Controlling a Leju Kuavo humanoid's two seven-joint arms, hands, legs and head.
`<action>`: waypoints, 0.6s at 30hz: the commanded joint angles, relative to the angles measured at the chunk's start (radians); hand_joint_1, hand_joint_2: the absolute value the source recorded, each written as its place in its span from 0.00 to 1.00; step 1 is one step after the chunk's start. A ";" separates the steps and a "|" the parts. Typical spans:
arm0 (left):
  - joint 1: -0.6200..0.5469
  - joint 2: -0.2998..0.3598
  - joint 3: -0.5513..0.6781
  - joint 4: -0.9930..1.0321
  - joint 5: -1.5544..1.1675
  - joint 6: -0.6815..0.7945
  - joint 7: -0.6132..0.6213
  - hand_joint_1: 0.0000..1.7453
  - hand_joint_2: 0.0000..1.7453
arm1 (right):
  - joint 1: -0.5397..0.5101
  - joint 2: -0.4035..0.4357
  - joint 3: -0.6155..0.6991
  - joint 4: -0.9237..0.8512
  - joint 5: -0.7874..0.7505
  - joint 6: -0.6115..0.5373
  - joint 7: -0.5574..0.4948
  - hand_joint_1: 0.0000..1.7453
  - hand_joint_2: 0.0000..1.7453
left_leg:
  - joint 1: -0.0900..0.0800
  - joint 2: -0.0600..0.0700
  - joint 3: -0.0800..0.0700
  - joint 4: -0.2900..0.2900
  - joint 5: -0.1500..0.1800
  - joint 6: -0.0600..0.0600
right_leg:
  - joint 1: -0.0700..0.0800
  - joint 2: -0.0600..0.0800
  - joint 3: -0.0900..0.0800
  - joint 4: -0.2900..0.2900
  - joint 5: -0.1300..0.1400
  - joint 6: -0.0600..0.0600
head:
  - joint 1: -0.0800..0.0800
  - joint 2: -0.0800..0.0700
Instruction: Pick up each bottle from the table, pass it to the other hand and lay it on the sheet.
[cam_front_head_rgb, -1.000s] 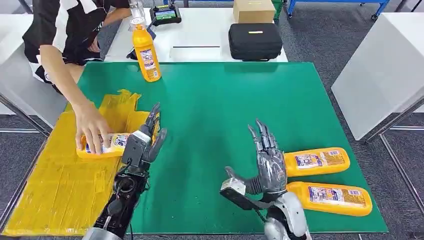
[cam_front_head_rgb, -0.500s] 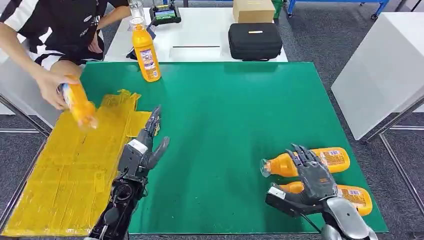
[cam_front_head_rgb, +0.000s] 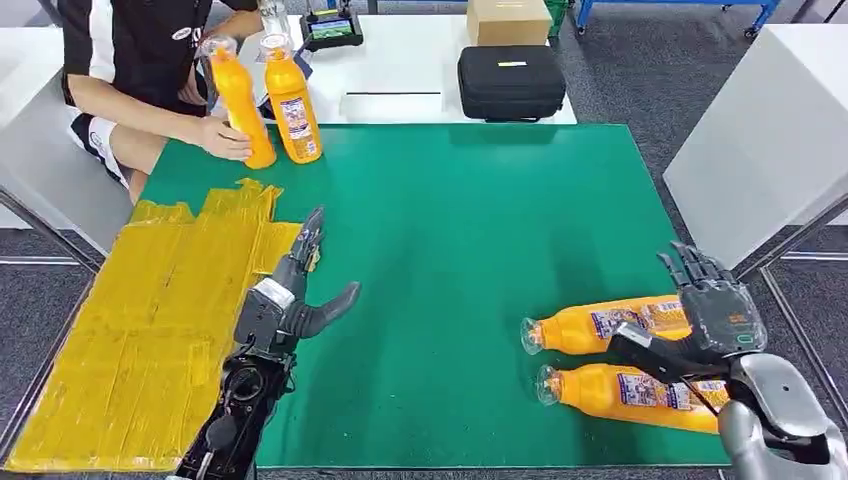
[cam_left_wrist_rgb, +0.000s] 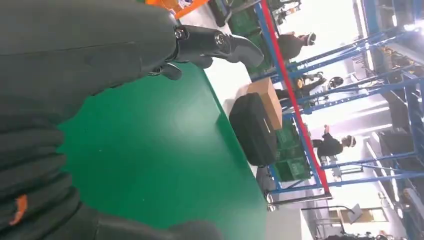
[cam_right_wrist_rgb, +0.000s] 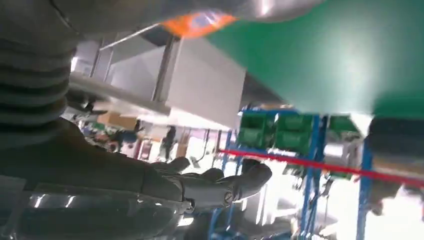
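Two orange bottles lie on their sides at the right of the green mat (cam_front_head_rgb: 440, 220), an upper one (cam_front_head_rgb: 590, 327) and a lower one (cam_front_head_rgb: 620, 392), caps pointing left. My right hand (cam_front_head_rgb: 715, 312) hovers over their far ends with fingers spread and holds nothing; its thumb reaches across between them. A bit of orange bottle (cam_right_wrist_rgb: 197, 22) shows in the right wrist view. My left hand (cam_front_head_rgb: 290, 300) is open at the edge of the yellow sheet (cam_front_head_rgb: 140, 330), which is bare. A person's hand (cam_front_head_rgb: 225, 138) holds one upright bottle (cam_front_head_rgb: 240, 95) beside another upright bottle (cam_front_head_rgb: 292, 100).
The person sits at the mat's back left corner. A black case (cam_front_head_rgb: 510, 80), a cardboard box (cam_front_head_rgb: 507, 20) and a small device (cam_front_head_rgb: 332, 28) stand on the white table behind. Another white table (cam_front_head_rgb: 770, 130) is close on the right.
The person took the bottle off the yellow sheet and stood it beside the upright one. My right hand swung right, over the far ends of the two lying bottles. My left thumb spread outward.
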 joint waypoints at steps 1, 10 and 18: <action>-0.047 0.018 -0.033 0.101 0.011 0.010 -0.002 0.00 1.00 | -0.014 -0.030 -0.051 0.069 -0.004 0.046 -0.007 0.00 1.00 | 0.001 -0.001 0.004 -0.001 -0.001 -0.004 | 0.000 -0.003 0.005 -0.001 -0.002 0.000 | 0.000 0.000; -0.036 0.019 -0.027 0.106 0.015 0.015 -0.007 0.00 1.00 | -0.004 -0.017 -0.026 0.112 -0.006 0.079 -0.013 0.00 1.00 | 0.000 0.001 0.003 -0.001 -0.001 -0.002 | 0.000 -0.001 0.003 -0.001 0.000 0.000 | 0.000 0.000; -0.038 0.026 -0.029 0.113 0.016 0.012 -0.006 0.00 1.00 | -0.047 -0.008 0.031 0.237 0.006 0.172 0.000 0.00 1.00 | 0.002 0.002 0.005 -0.002 -0.001 -0.003 | 0.002 0.000 0.005 -0.003 0.000 0.000 | 0.000 0.000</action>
